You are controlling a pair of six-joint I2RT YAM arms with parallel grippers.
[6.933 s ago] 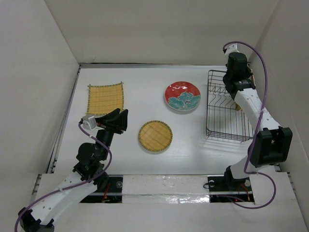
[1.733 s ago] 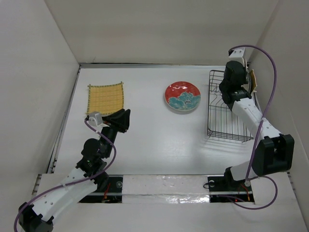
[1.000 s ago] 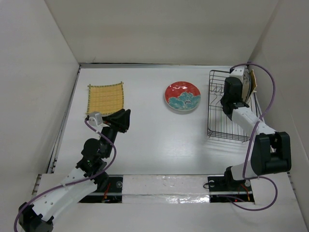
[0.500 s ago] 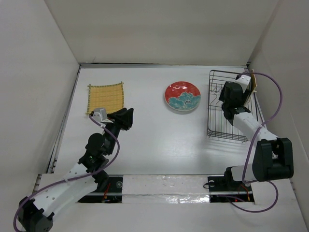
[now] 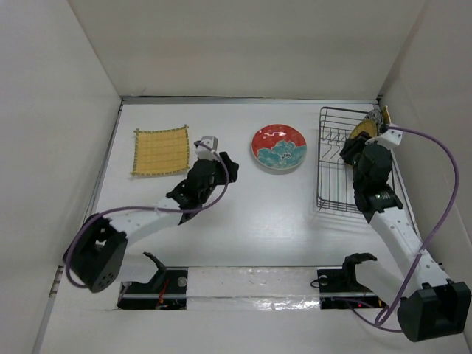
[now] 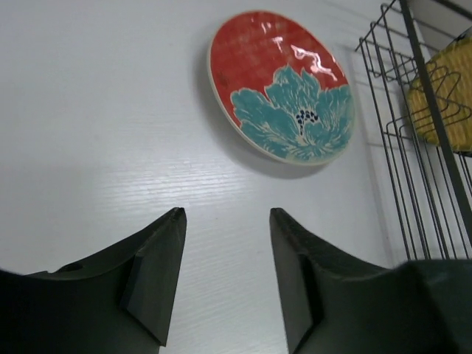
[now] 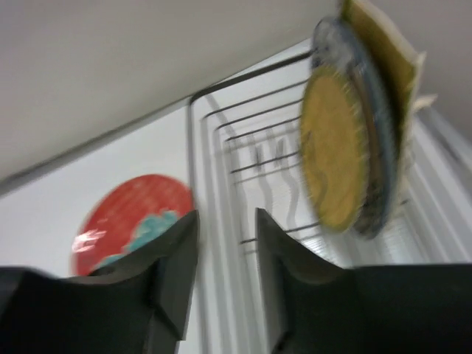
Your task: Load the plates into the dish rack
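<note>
— Where does the top camera sit?
— High behind the arm bases, facing down over the whole table (image 5: 243, 214).
— And the wrist cameras?
— The left looks low and close across the table at the red plate (image 6: 280, 88). The right is close to the dish rack (image 7: 193, 133). Both catch plate and rack.

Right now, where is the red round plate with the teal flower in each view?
Top external: the red round plate with the teal flower upper centre, left of the black wire dish rack.
Left wrist: plate top centre, rack at right.
Right wrist: plate lower left, rack to its right.
Shared landmark: the rack.
</note>
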